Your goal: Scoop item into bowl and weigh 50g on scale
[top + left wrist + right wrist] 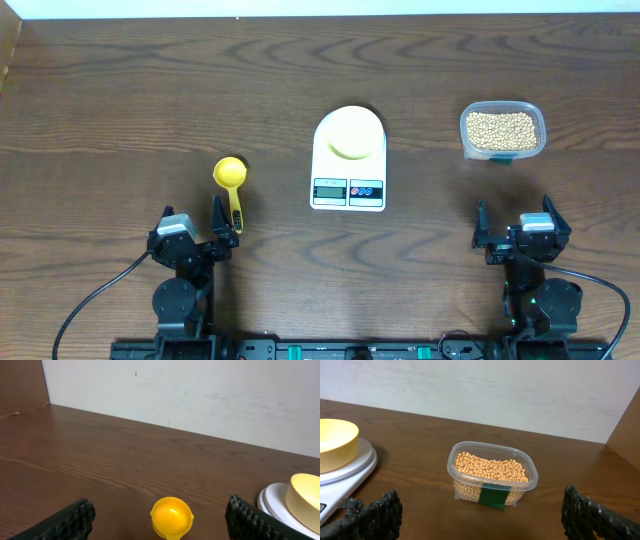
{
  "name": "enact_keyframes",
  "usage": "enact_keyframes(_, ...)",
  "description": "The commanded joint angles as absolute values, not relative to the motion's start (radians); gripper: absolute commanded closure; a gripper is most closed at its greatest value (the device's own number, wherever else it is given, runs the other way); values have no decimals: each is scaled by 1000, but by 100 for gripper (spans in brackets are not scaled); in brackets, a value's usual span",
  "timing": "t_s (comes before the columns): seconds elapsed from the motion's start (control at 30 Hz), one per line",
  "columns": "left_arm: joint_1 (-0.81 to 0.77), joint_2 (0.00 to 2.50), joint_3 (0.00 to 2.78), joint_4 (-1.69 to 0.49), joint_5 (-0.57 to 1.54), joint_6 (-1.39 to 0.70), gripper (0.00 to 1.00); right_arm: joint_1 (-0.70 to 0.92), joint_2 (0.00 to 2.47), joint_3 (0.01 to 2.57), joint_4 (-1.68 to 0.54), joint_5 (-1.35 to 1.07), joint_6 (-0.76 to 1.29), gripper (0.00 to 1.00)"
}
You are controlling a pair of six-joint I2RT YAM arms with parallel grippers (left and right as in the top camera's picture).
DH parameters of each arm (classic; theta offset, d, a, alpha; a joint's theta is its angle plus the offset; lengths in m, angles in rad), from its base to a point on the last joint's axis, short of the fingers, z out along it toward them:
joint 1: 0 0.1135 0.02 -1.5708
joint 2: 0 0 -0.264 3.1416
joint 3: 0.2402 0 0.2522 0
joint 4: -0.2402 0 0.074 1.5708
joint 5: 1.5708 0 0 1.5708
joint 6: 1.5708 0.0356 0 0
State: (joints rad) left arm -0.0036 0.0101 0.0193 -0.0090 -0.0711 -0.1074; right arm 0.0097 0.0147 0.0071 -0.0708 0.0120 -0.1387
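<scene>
While both arms are raised above the near edge of the table (120,90), the left gripper (192,222) and the right gripper (515,220) have their jaws spread wide and hold nothing. The white scale (348,190) lies in the middle of the table, with its display and two buttons along the near edge. The pale yellow bowl (352,133) stands on the far part of the scale. The beans (502,130) are in a clear plastic container (454,460) to the right of the scale, apart from it and ahead of the right gripper. This container carries a green label (495,496) on its near wall. A yellow scoop (231,180) lies left of the scale, its handle pointing toward the left gripper and ending just beside one finger.
</scene>
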Motion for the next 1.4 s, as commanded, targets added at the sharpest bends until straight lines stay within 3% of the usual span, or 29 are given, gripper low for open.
enact_keyframes(0.0,0,4,4,-14,-99,-97,14,6,7,6,-75,16,-128,1)
enact_keyframes(0.67,11,74,46,116,-103,-7,14,6,7,6,-75,16,-128,1)
enact_keyframes(1.37,167,574,378,258,-102,109,14,6,7,6,-75,16,-128,1)
